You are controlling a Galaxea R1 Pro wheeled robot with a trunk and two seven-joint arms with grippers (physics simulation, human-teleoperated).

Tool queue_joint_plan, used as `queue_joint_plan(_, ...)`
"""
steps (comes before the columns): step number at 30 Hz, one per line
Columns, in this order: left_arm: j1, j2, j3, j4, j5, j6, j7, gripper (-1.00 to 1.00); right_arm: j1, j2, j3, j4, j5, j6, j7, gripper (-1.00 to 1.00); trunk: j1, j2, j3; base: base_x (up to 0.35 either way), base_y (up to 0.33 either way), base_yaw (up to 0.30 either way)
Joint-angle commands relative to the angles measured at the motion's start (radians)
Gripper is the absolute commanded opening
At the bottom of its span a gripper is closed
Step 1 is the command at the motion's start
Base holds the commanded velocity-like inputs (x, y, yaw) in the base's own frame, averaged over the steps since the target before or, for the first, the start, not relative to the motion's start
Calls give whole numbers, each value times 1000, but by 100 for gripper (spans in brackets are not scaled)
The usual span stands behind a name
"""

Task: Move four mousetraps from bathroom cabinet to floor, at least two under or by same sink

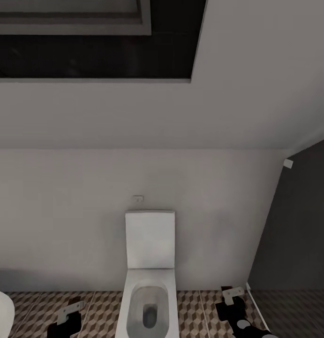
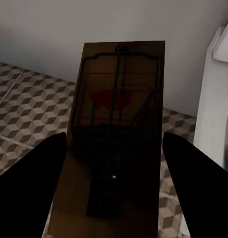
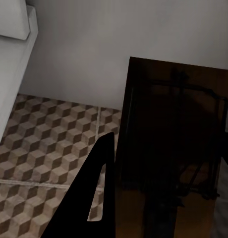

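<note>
The glossy white rounded sink [image 1: 0,312] is cut by the head view's left edge, leaving a sliver. The white toilet's bowl [image 1: 150,305] runs off the bottom edge. Both black hands there, left [image 1: 68,319] and right [image 1: 232,305], are cropped below. In the right wrist view, the flat wooden mousetrap [image 3: 173,148] is dark, its wire parts only faintly visible, and it hides one finger.
</note>
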Motion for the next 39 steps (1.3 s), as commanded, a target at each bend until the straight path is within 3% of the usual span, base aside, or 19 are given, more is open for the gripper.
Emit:
queue_joint_plan(1, -1, 0, -8, 2, 2, -5, 5, -100, -1, -1, -8, 3, 8, -6, -1, -100, 4, -8, -4, 0, 0, 0)
queue_joint_plan(6, -1, 2, -4, 2, 4, -8, 12, -100, -1, -16, -10, 3, -1, -6, 2, -100, 23, -43, -19, 0, 0, 0)
queue_joint_plan(10, -1, 2, -4, 2, 4, -8, 15, -100, -1, -26, -10, 3, -76, -6, 15, -100, 39, -71, -32, 0, 0, 0)
queue_joint_plan(13, -1, 2, -5, 1, 3, -7, 20, -100, -1, -42, -9, 3, -133, -5, 70, -100, 50, -92, -41, 0, 0, 0)
queue_joint_plan(16, -2, 3, -6, -2, 3, -6, 61, -100, -1, -72, -9, 3, -162, -5, 138, -100, 62, -113, -51, 0, 0, 0)
queue_joint_plan(21, -4, 7, -7, -48, 0, 0, 135, -100, -1, -85, -9, 3, -171, -6, 166, -100, 81, -148, -66, 0, 0, 0)
queue_joint_plan(24, -7, 13, -7, -100, 0, 62, 152, -100, -1, -86, -10, 3, -172, -6, 170, -100, 92, -169, -76, 0, 0, 0)
queue_joint_plan(30, -11, 42, -5, -344, -2, 342, 196, -100, -1, -87, -10, 3, -173, -6, 171, -100, 115, -211, -95, 0, 0, 0)
queue_joint_plan(39, -12, 43, -4, -406, -4, 401, 227, -100, -1, -85, -7, 3, -171, -4, 169, -100, 150, -274, -123, 0, 0, 0)
